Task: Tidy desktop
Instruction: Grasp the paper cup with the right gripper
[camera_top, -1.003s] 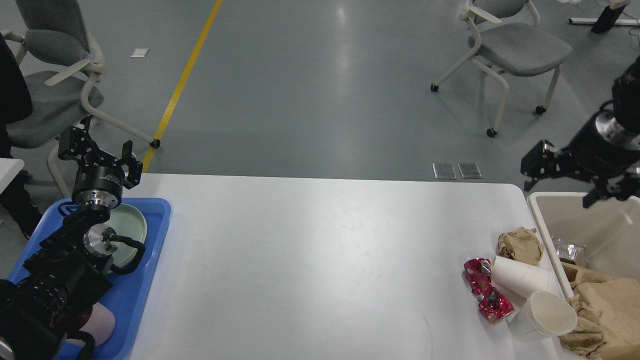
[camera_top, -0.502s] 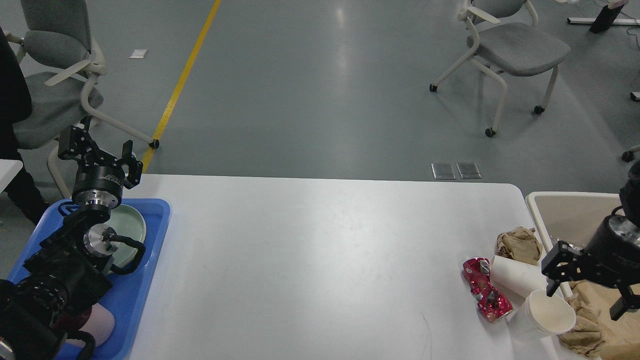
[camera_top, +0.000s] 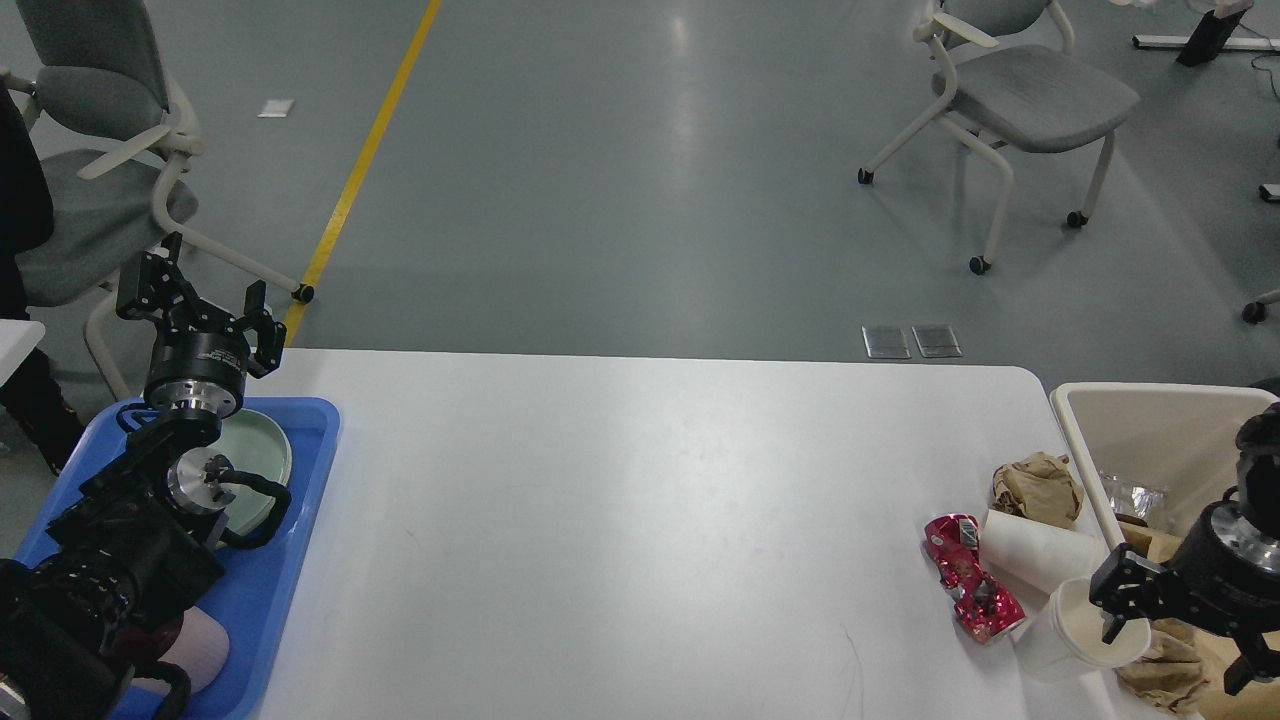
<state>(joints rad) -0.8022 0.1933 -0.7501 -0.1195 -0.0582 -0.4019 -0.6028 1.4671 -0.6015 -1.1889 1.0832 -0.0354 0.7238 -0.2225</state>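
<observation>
Desktop (camera_top: 640, 520), white and round-cornered, fills the middle and lower part of the head view, most of its surface bare. At its near right corner an upright white paper cup (camera_top: 1075, 635) stands with the right gripper (camera_top: 1175, 640) directly over it; one finger dips at the cup's rim, the other hangs apart over crumpled brown paper (camera_top: 1160, 665), so the jaws are spread, and whether they touch the cup cannot be told. Just behind lies a second white cup (camera_top: 1035, 560) on its side, touching a crushed red drink can (camera_top: 970, 580) to its left, with a brown paper wad (camera_top: 1040, 490) beyond them. A beige bin (camera_top: 1150, 420) sits against the right edge. On the near left, a blue tray (camera_top: 290, 560) holds a pale green plate (camera_top: 255, 465), largely hidden by the left arm. The left gripper (camera_top: 195, 300) is raised above the tray's far end, fingers wide apart and holding nothing. Farther off are grey floor, a yellow line (camera_top: 370, 150) and two grey chairs (camera_top: 1030, 90).
</observation>
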